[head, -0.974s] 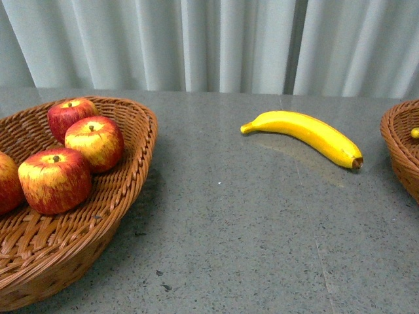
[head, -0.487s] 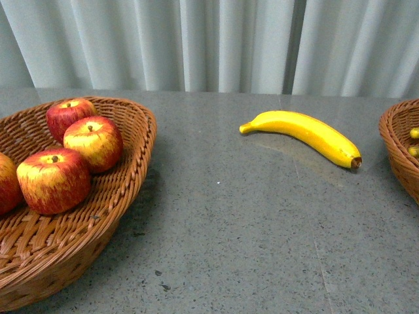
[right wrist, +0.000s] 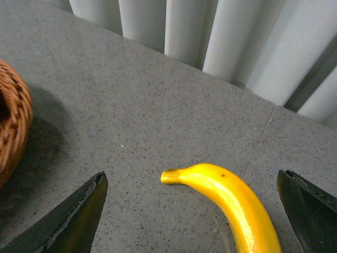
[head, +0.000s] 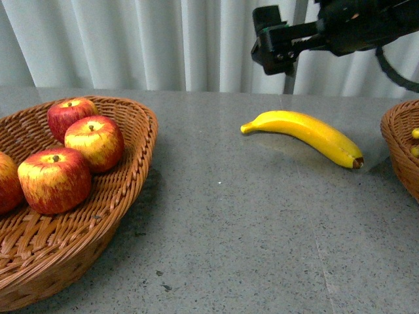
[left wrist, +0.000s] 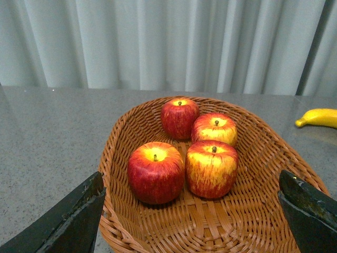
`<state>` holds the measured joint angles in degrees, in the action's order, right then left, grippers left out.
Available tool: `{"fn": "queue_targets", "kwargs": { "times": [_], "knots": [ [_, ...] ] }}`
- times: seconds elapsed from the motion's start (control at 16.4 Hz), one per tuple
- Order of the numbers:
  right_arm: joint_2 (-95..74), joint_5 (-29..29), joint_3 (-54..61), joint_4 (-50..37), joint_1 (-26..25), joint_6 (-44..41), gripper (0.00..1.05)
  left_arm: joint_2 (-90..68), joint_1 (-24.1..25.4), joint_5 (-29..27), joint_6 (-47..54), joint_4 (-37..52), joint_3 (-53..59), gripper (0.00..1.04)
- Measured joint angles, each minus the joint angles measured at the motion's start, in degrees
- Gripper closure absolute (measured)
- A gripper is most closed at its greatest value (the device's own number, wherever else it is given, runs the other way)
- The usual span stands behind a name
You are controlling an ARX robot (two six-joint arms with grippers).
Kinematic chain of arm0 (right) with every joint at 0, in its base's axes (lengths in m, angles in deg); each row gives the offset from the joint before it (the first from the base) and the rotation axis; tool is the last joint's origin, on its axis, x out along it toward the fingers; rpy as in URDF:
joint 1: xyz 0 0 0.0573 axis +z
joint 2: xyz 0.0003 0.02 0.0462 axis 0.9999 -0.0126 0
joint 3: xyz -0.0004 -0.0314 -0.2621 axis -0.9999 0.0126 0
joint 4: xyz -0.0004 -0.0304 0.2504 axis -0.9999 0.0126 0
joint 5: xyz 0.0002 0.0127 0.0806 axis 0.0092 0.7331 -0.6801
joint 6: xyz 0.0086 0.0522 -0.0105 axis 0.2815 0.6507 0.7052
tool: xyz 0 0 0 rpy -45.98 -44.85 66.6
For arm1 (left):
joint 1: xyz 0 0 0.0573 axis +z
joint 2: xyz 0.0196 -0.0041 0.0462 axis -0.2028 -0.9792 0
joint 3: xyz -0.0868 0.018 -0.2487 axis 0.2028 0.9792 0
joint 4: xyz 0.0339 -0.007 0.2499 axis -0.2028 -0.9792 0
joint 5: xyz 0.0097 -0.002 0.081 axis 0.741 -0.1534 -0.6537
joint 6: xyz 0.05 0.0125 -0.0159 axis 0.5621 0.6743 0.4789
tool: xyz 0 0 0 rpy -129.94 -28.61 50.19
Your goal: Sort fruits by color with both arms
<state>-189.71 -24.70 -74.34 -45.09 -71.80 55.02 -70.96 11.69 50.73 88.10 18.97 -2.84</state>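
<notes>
My right gripper point(head: 270, 46) hangs up near the banana point(head: 304, 134), jaws spread wide, nothing held. Banana lies on the grey table point(head: 249, 235), well apart from the left basket point(head: 141, 150). Left gripper point(left wrist: 190, 176) released too, facing four apples point(left wrist: 156, 171) in that basket.

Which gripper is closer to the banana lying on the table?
Right. The right gripper hangs open above the banana; the left gripper is off by the apple basket, well aside.

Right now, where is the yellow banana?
In the front view the banana lies on the grey table, right of the middle, between the apple basket and the right basket, below the right hand.
</notes>
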Motion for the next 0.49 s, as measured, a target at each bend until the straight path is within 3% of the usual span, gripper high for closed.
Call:
{"fn": "queue_targets", "kwargs": {
  "times": [0.18, 0.49],
  "knots": [
    [-9.6, 1.2, -8.5, 2.8, 0.1, -2.0, 0.07, 0.0, 0.0, 0.0, 0.0, 0.0, 0.0, 0.07],
    [-16.3, -2.1, -16.0, 9.7, -3.8, -6.3, 0.07, 0.0, 0.0, 0.0, 0.0, 0.0, 0.0, 0.07]
  ]
}}
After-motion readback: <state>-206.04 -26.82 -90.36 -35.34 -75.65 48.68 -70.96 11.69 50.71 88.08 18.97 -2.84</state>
